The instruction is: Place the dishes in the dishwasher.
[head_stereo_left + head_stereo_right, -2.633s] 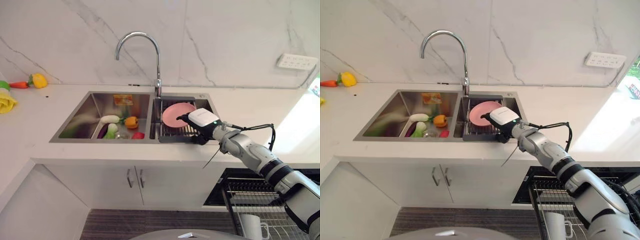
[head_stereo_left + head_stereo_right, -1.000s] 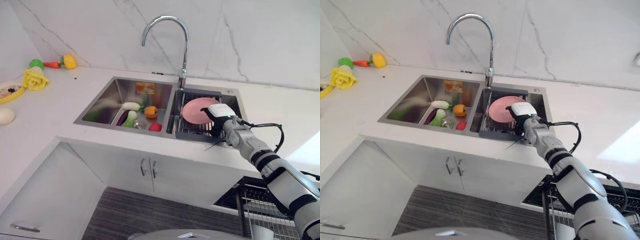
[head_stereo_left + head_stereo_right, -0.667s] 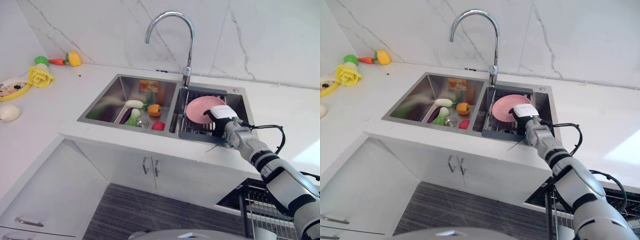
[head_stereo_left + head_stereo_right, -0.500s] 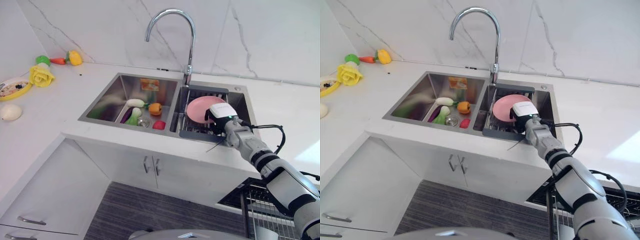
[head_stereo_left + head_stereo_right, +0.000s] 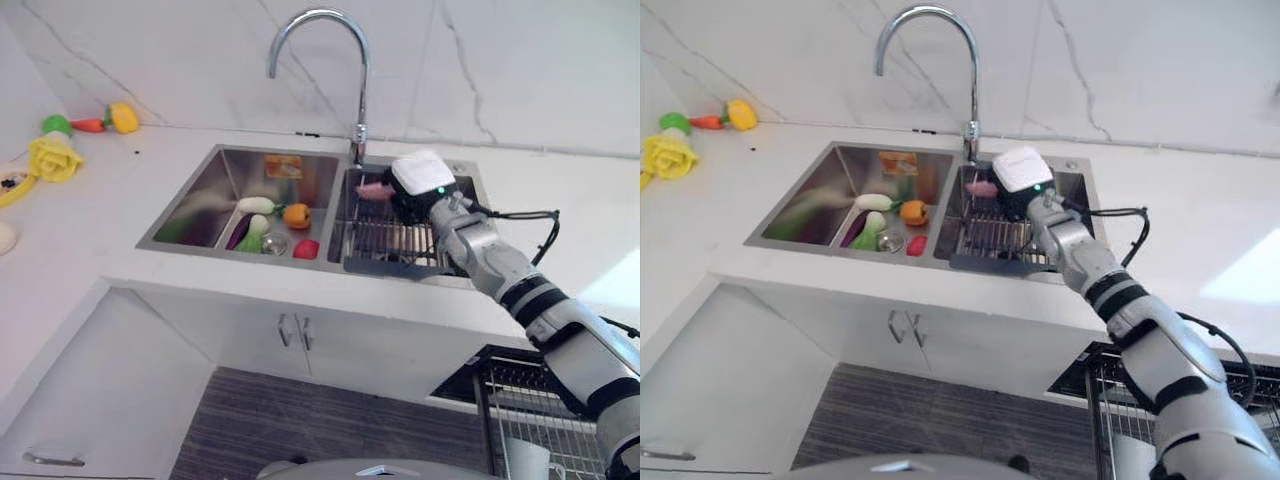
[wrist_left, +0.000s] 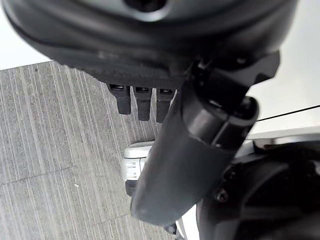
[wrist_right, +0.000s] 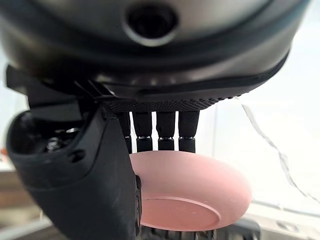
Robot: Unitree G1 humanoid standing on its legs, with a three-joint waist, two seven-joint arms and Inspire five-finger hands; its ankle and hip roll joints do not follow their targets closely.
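Plate (image 7: 190,192) is pink, pinched by my right hand (image 5: 420,180) over the right basin of the sink (image 5: 190,205), centre of the frame, just above the dark drain rack (image 5: 400,245). In the right wrist view the fingers (image 7: 165,131) lie over the far face and the thumb (image 7: 85,175) presses the near one, so they're clamped on the plate near its edge. From the head cameras I see just a sliver of pink (image 5: 982,188) sticking out past the hand, toward the faucet (image 5: 320,60).

Risks as I read them:
- Grip sits on one side of the plate, most of it hangs free. A quick wrist turn could let it pivot or slide out and drop onto the rack or the steel basin.
- Faucet base is right beside the plate. Any swing toward the upper part of the frame may clip it.
- Dishwasher rack (image 5: 540,420) is at the lower right, below the desk (image 5: 590,230). The carry has to clear the sink rim and the desk's front edge; the free side of the plate could catch either one.
- There is already a white mug (image 5: 525,462) in that rack, so a blind drop-in might knock it.

Left hand (image 6: 165,150) hangs over the floor with fingers (image 6: 142,102) straight, holding nothing.
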